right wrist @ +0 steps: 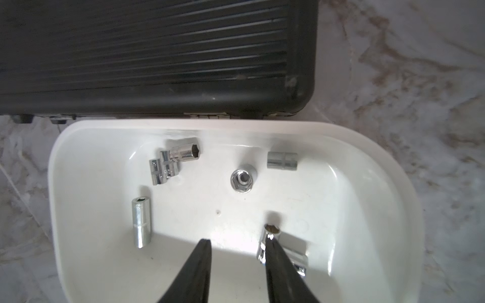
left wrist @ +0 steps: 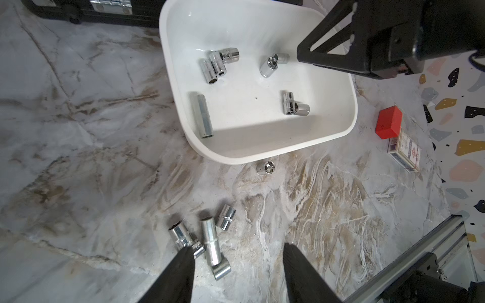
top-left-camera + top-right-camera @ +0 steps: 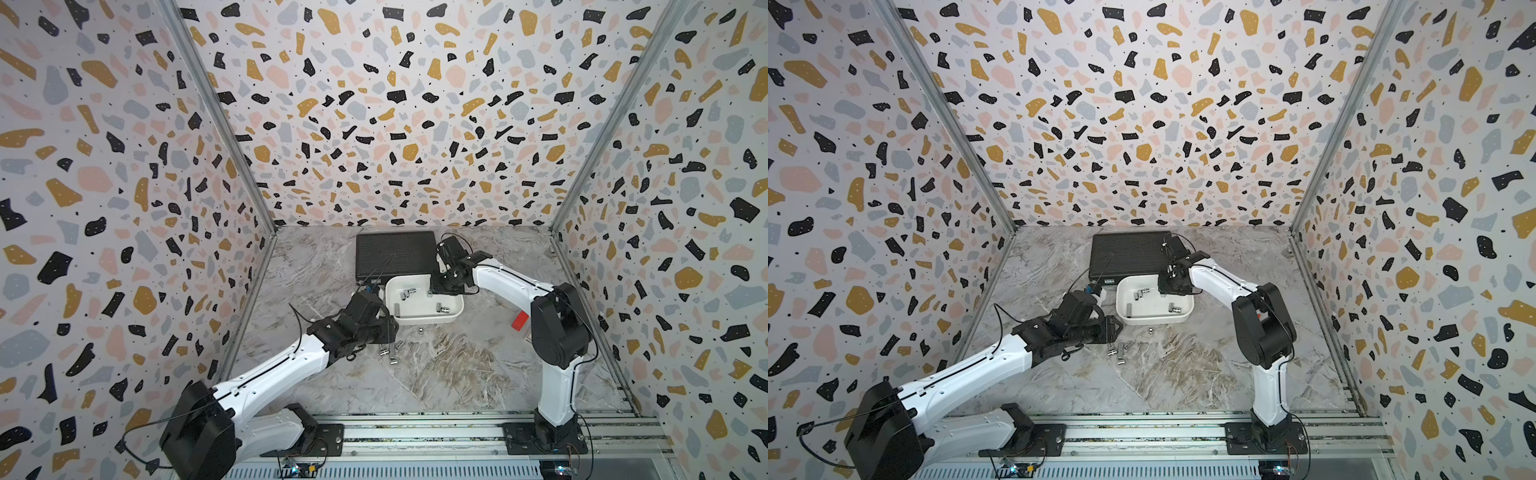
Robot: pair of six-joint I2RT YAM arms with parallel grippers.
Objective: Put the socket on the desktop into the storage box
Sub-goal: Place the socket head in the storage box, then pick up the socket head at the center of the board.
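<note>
Roughly midway, judging by the split: several chrome sockets [image 1: 168, 164] lying inside the storage box [image 1: 183, 124], more waiting out on the bench [image 3: 457, 374]. Out there, a small cluster [image 2: 210, 241] of touching pieces near the storage box's wall facing the arm bases, plus a lone socket [image 2: 265, 167] standing on end just beside that same wall. Beyond the storage box's opposite wall, a black ribbed case [image 1: 157, 52], almost touching the rim.

Hovering at the cluster with the left tool [image 2: 237, 249]: jaws moderately wide, empty, one fingertip at the cluster's edge. Poised over the storage box's interior with the right tool [image 1: 238, 239]: jaws parted, nothing pinched, a socket on the floor showing just beside one finger.

Likely small, dense, rigid steel: no give and no fragility, yet polished and round, so prone to rolling away or squirting from an off-centre pinch. Best to grip across the barrel at mid-length, jaws square to the axis; for the upright one, to close on its round wall from above. Worth singling out an outer piece of the cluster to avoid dragging neighbours. Better lowered than dropped into the storage box, given bounce off hard plastic and metal.
</note>
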